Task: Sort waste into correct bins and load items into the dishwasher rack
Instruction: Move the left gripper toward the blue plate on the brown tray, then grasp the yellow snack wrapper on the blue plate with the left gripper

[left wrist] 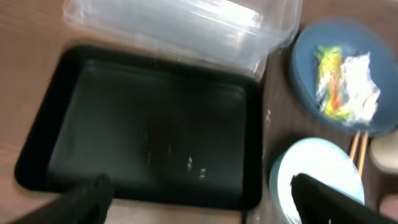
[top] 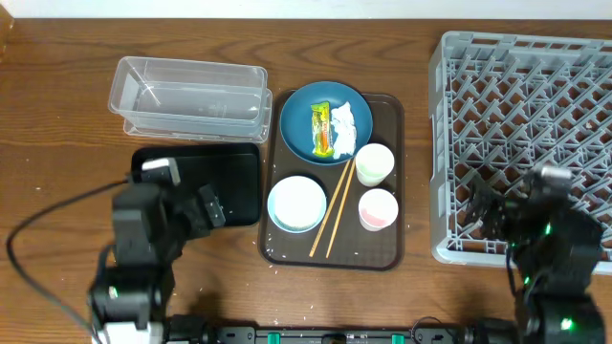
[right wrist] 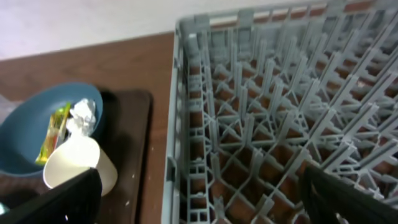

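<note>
Left hand (left wrist: 200, 198) hangs spread and empty over the black tray (top: 239, 186); right hand (right wrist: 199, 196), also spread with nothing in it, sits above the dishwasher rack (top: 535, 86). Snack wrapper (top: 322, 129) lies in the blue dish (top: 298, 113) at 11 o'clock on the serving tray (top: 359, 253), the tissue (top: 346, 124) touching it at 3 o'clock. Both look featherlight: the wrapper slick and crinkly, best pinched across its narrow width, the tissue soft, taken at its highest fold

Wrapper (top: 322, 129) and tissue (top: 344, 127) in dish (top: 298, 127) — rack (top: 521, 143) right.
</note>
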{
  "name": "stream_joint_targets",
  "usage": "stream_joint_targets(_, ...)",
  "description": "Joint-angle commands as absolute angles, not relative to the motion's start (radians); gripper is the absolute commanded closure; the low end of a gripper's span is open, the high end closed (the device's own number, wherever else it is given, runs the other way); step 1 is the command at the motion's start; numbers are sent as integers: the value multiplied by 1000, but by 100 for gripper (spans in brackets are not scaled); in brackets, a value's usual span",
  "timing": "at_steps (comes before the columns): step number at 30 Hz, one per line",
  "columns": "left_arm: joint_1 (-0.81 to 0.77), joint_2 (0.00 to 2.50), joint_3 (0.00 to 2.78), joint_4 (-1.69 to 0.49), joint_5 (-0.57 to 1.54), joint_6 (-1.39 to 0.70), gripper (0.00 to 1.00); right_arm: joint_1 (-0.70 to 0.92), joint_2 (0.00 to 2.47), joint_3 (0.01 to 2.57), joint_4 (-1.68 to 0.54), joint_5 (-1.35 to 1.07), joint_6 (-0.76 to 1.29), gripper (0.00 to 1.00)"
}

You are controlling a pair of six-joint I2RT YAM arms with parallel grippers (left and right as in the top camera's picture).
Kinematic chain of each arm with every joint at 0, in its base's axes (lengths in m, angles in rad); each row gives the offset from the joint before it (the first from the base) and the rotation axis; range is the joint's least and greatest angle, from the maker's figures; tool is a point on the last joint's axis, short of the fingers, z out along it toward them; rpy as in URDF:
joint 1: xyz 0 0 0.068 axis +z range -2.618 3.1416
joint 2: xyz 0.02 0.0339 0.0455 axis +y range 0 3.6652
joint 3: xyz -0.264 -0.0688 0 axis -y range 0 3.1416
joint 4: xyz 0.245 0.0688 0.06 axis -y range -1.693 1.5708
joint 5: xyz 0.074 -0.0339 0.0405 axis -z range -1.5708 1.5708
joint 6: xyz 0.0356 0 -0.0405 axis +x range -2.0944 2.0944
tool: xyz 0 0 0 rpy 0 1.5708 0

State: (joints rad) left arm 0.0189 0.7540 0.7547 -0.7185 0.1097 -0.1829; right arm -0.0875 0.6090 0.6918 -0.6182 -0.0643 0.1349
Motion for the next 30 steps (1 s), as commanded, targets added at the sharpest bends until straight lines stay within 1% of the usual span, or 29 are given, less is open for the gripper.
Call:
stream_joint_targets(1,23,883,897,-857,123,-177,5,-66,727,817,-714,-82,149,1)
stream_joint_targets(3,23,945,944,-944,123,-177,6,-66,789,875,-778,-79,144,1)
stream_joint_targets(5,23,985,954,-982,123,-178,6,-66,834,921,-819,-94,145,1)
stream_joint_targets(8,23,1032,953,-987,123,-178,6,-66,860,963,-850,-103,144,1)
stream_joint_targets(14,23,1105,953,-982,130,-186,6,-66,849,971,-838,-103,145,1)
stream_joint_targets(16,23,1118,953,-964,182,-188,6,-66,849,971,-845,-103,145,1)
stream_joint_targets(20,14,1125,968,-857,281,-178,6,-66,849,970,-862,-103,145,1)
stream_joint_targets(25,-57,1182,1063,-745,275,-159,6,-66,849,970,-865,-103,145,1)
stream_joint_targets(30,-161,1333,1206,-691,202,-106,6,-66,849,970,-871,-105,145,1)
